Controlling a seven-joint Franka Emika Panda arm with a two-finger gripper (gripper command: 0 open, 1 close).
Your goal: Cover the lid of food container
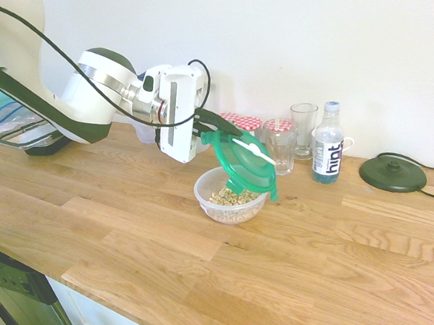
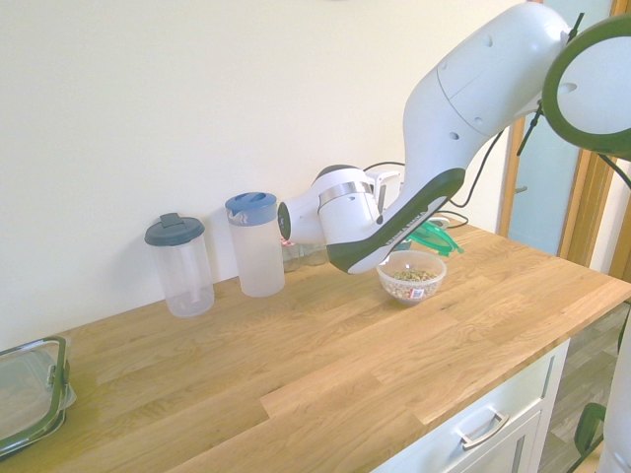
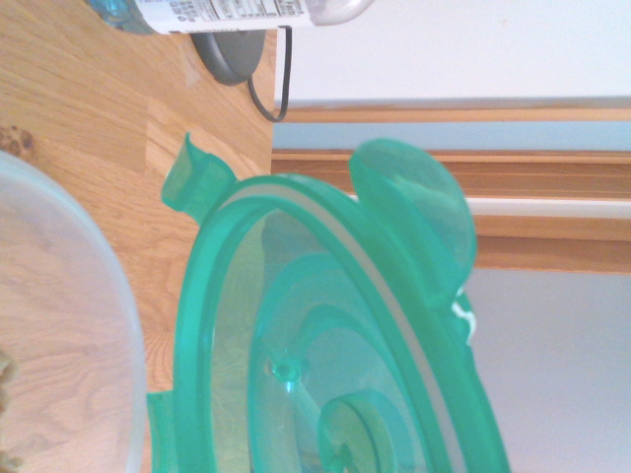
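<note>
Lid (image 1: 242,162) tilted, lower edge over food container (image 1: 230,195) rim.

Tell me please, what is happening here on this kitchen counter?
A white robot arm is putting a cover on a bowl of cereal. Its hand is shut on the edge of the green lid and holds it tilted steeply, almost on edge, just above the food container on the wooden counter. The lid's lower edge is at the container's far rim, but the lid is not yet laid flat or snapped on. A water bottle, glasses and jars stand behind.
</note>
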